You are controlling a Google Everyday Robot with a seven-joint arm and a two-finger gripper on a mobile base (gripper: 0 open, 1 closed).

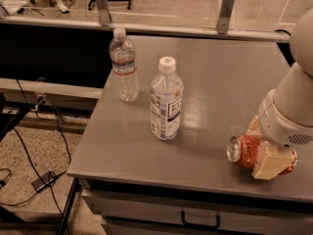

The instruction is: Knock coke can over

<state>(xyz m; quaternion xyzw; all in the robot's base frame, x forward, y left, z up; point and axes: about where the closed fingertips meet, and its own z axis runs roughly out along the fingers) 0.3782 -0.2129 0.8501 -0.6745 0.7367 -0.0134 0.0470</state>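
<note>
The coke can [241, 150] lay on its side on the tabletop [220, 82]. The gripper [260, 150] was right there, its fingers [271, 164] opening around the can.

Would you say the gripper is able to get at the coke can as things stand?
Probably yes: the gripper is right at the coke can, which lies on its side near the front edge of the table; the near bottle and far bottle stand well clear.
</note>
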